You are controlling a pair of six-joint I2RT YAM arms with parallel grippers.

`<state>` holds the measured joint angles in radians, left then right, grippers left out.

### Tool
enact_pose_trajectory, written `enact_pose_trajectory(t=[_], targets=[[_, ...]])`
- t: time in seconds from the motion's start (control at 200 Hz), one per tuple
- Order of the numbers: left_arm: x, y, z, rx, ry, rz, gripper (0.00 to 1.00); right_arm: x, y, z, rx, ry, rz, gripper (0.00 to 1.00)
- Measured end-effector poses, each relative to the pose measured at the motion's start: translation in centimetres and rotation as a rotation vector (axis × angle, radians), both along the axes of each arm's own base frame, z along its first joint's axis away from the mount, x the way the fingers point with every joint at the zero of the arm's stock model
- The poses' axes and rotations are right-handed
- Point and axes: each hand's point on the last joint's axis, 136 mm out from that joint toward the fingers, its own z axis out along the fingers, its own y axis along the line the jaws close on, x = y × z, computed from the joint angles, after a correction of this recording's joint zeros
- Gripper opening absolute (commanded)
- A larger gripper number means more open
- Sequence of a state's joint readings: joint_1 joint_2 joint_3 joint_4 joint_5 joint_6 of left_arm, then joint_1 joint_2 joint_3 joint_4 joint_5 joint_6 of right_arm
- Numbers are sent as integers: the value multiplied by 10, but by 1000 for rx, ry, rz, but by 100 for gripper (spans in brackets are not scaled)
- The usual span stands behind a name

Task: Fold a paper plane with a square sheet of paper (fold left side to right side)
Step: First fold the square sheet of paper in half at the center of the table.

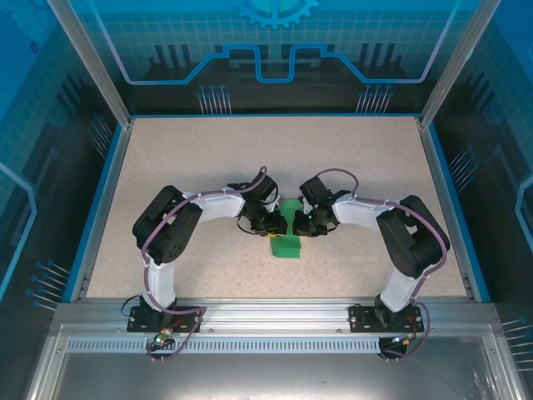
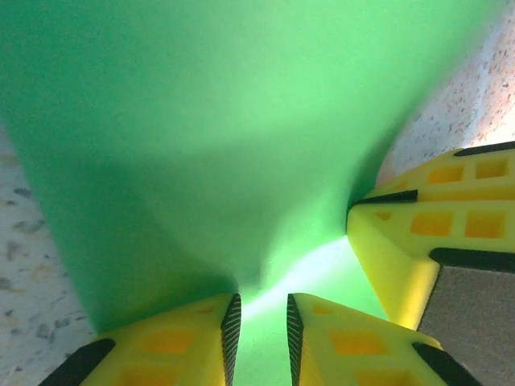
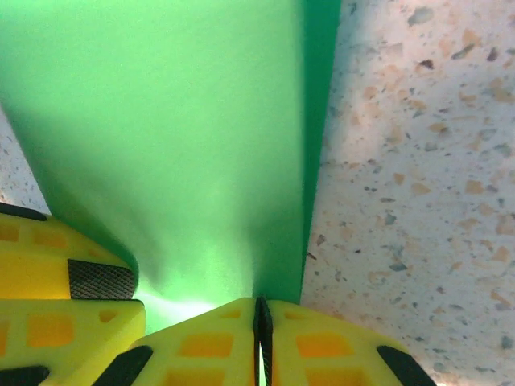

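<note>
The square sheet of paper (image 1: pixel 286 247) lies mid-table, between both arms. The right gripper (image 3: pixel 261 304) pinches it, jaws pressed together. The left gripper (image 2: pixel 260 304) straddles it, jaws slightly apart.

Top external view: bright, even light from overhead. Table (image 1: pixel 275 158) sharp edge to edge, with soft, short shadows close under the left arm (image 1: pixel 171 225) and right arm (image 1: pixel 412 233). Blue cast and faint reflections on the enclosure panels (image 1: pixel 50 167); pale sheen on the metal base plate (image 1: pixel 266 375).

Left wrist view: square sheet of paper (image 2: pixel 201 121) soft, out of focus; broad dark shadow across its lower left; bright glowing patch beside the left gripper (image 2: pixel 259 314); table washed out at upper right.

Right wrist view: speckled table reasonably sharp; paper smooth and featureless, darker band along its right edge, small bright spot at bottom.
</note>
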<state>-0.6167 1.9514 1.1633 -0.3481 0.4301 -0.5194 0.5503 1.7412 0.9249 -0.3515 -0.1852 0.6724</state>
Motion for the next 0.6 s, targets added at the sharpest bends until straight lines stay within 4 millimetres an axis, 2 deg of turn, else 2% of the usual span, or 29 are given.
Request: enact_pose_trajectory(t=[0.185, 0.42, 0.51, 0.6], targets=[[2, 7, -1, -29, -11, 1, 27, 0, 1, 0, 2, 2, 1, 12], [10, 43, 3, -16, -23, 68, 27, 0, 1, 0, 5, 3, 2, 12], [13, 51, 13, -22, -43, 86, 26, 0, 1, 0, 6, 2, 2, 12], [13, 47, 27, -56, -75, 79, 26, 0, 2, 0, 7, 2, 2, 12]])
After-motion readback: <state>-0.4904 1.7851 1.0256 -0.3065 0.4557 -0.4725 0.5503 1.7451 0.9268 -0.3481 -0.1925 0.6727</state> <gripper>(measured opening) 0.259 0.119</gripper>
